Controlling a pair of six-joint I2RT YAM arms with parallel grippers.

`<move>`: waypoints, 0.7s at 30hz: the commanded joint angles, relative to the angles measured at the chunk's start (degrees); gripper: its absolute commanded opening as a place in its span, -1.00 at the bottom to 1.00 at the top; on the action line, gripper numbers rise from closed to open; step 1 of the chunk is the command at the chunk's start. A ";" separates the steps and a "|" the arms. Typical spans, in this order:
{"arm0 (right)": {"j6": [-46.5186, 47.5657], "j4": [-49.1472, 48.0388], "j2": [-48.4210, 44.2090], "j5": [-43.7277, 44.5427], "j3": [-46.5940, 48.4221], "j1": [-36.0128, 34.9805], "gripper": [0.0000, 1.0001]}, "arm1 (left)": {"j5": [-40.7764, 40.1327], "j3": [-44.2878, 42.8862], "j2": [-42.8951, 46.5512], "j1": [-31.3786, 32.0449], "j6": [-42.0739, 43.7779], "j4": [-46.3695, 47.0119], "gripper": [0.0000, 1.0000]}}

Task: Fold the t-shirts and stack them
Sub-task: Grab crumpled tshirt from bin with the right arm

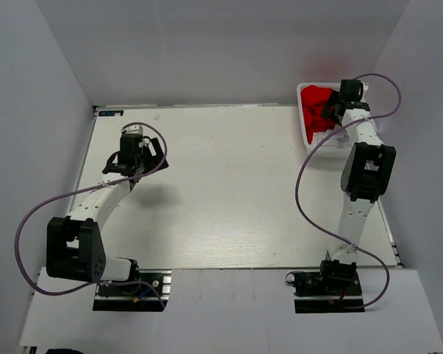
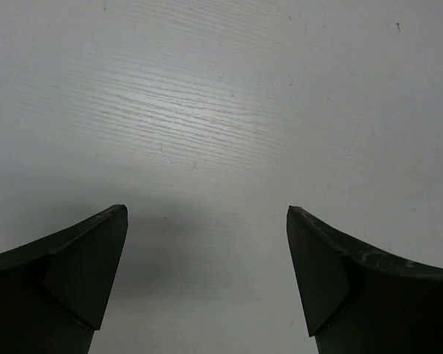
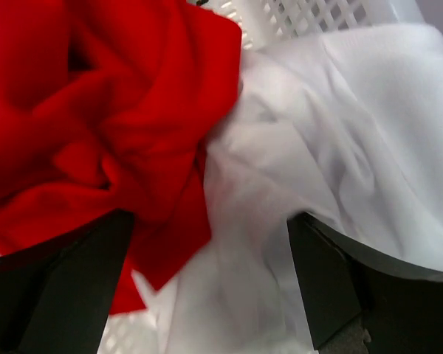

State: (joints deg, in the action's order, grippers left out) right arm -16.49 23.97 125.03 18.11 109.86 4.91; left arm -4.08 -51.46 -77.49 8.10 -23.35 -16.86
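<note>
The red t-shirt (image 1: 315,105) lies crumpled in the white lattice basket (image 1: 307,136) at the table's far right. In the right wrist view the red t-shirt (image 3: 96,110) fills the left and the white t-shirt (image 3: 332,140) lies bunched beside it on the right. My right gripper (image 3: 207,243) is open, down among the cloth in the basket, its fingers straddling the seam where red meets white. My left gripper (image 2: 207,221) is open and empty over bare table; in the top view it (image 1: 135,144) hovers at the far left.
The basket's lattice wall (image 3: 295,18) shows behind the shirts. The white table (image 1: 221,184) lies between the two arms. Grey walls enclose the table on the left, back and right.
</note>
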 commanded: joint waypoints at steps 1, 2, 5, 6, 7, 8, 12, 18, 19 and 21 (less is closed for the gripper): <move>2.78 -0.41 3.89 -4.04 6.93 1.50 0.81 | -1.89 -3.21 -0.46 0.25 0.68 -0.89 0.98; 2.43 0.11 5.99 -5.09 9.20 1.68 0.81 | -2.68 -3.73 -1.25 0.25 0.68 -0.89 0.98; 3.13 -3.82 9.25 -10.42 10.81 2.39 0.81 | -3.31 -4.96 -2.74 0.25 0.15 -1.42 0.98; 3.13 -4.97 10.40 -11.77 10.72 2.48 0.81 | -3.31 -5.57 -2.75 0.25 0.15 -1.42 0.98; 3.22 -7.16 11.45 -13.00 10.81 2.56 0.81 | -3.31 -5.58 -3.62 0.25 0.15 -1.42 0.98; 3.31 -7.96 11.90 -15.97 10.72 2.56 0.81 | -3.31 -6.27 -3.63 0.25 -0.37 -1.94 0.98; 2.34 -13.49 14.18 -21.01 11.16 2.56 0.39 | -3.31 -8.30 -5.91 0.25 -0.90 -3.08 0.98; 0.85 -15.52 12.01 -20.05 8.80 3.09 -1.00 | -3.31 -9.36 -6.54 0.25 -1.43 -4.23 0.98; 1.19 -18.40 9.64 -19.69 7.66 3.00 -1.00 | -2.70 -9.36 -6.53 0.25 -1.43 -4.23 0.98; 2.42 -20.18 5.94 -18.73 4.31 3.09 -1.00 | -1.91 -9.36 -4.78 0.25 -1.43 -3.70 0.98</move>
State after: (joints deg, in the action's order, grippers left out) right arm -14.90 10.50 138.17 -0.01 116.36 7.86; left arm -6.66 -58.72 -85.38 8.10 -24.34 -20.21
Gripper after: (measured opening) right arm 0.070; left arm 0.982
